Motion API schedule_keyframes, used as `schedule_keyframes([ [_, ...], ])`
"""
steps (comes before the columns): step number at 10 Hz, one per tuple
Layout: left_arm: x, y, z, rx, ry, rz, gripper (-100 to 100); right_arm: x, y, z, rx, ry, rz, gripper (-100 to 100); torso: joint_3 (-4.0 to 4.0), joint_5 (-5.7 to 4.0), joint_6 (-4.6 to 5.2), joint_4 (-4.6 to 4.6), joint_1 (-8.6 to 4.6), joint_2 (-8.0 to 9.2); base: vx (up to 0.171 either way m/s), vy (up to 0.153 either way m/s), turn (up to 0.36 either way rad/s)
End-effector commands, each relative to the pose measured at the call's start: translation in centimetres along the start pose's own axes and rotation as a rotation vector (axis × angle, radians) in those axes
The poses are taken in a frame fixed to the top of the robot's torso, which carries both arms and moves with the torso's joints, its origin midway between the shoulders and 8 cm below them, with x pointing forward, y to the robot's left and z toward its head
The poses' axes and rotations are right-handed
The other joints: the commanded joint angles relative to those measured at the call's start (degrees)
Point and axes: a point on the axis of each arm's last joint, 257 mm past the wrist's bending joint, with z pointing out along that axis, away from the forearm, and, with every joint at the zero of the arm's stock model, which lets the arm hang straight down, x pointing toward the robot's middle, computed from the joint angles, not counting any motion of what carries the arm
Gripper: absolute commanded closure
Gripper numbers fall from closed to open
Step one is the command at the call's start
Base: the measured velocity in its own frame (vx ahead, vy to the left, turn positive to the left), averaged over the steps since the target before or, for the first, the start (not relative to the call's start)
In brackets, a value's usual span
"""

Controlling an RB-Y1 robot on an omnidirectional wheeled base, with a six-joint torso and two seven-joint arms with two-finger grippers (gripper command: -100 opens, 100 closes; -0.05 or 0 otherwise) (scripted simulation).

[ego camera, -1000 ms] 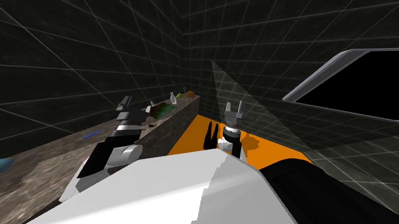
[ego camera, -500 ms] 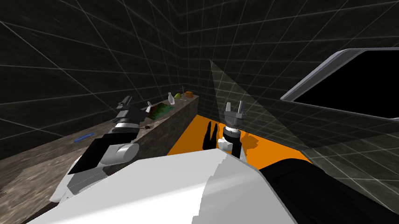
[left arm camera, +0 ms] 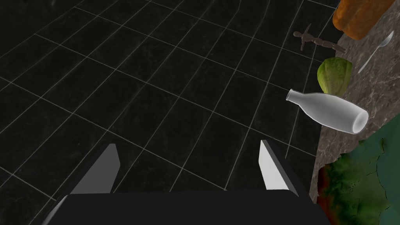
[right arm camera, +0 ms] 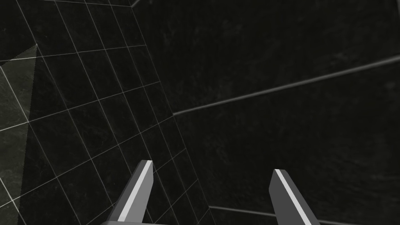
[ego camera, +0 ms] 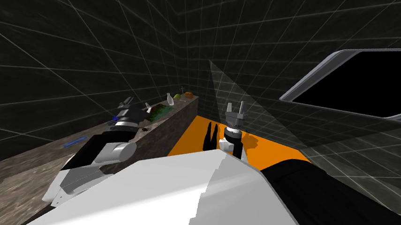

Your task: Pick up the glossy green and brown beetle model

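A small dark beetle-like shape point(ego camera: 144, 129) lies on the stone counter point(ego camera: 23, 168), just beside my left wrist. Past it lies a mottled green thing with a reddish-brown edge point(ego camera: 159, 110), which sits close beside my left fingers in the left wrist view point(left arm camera: 359, 183). I cannot tell which of the two is the beetle model. My left gripper point(ego camera: 126, 102) hangs over the counter, open and empty point(left arm camera: 187, 150), facing the dark tiled wall. My right gripper point(ego camera: 236, 107) is held up over the orange floor, open and empty point(right arm camera: 213, 166).
Further along the counter are a white bottle on its side point(left arm camera: 328, 113), a green round thing point(left arm camera: 334, 76), a small brown figure point(left arm camera: 318, 40), a spoon point(left arm camera: 375, 50) and an orange-brown lump point(left arm camera: 359, 17). A blue pen point(ego camera: 73, 141) lies nearer me. Orange floor point(ego camera: 266, 149) lies right of the counter.
My head view has shifted, so the counter things slide toward the lower left and the blue thing at the corner nearly leaves the picture. My left arm reaches slightly farther along the counter. The right arm is still.
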Motion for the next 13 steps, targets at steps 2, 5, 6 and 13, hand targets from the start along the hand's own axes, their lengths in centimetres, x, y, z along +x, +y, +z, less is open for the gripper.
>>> schedule_keyframes([
  [2,-1.1,0.8,0.3,-0.056,-0.028,-0.045,-100,0.0,0.0,0.0,0.0,0.0,0.0,0,-0.03,0.0,0.01,-0.01,-0.01,-0.06,0.047,-0.028,-0.036],
  [5,-2.1,1.6,0.5,-0.107,-0.055,-0.086,-100,0.0,0.0,0.0,0.0,0.0,0.0,0,-0.04,0.0,-0.01,-0.02,0.0,-0.06,0.043,-0.025,-0.025],
  [6,-2.6,1.6,0.8,-0.126,-0.066,-0.128,-100,0.0,0.0,0.0,0.0,0.0,0.0,0,0.01,0.01,0.0,0.0,0.06,0.02,0.042,-0.015,-0.054],
  [13,-4.6,4.1,0.7,-0.252,-0.141,-0.214,-100,0.0,0.0,0.0,0.0,0.0,0.0,0,-0.05,0.02,0.0,-0.02,0.05,-0.09,0.036,-0.004,-0.026],
])
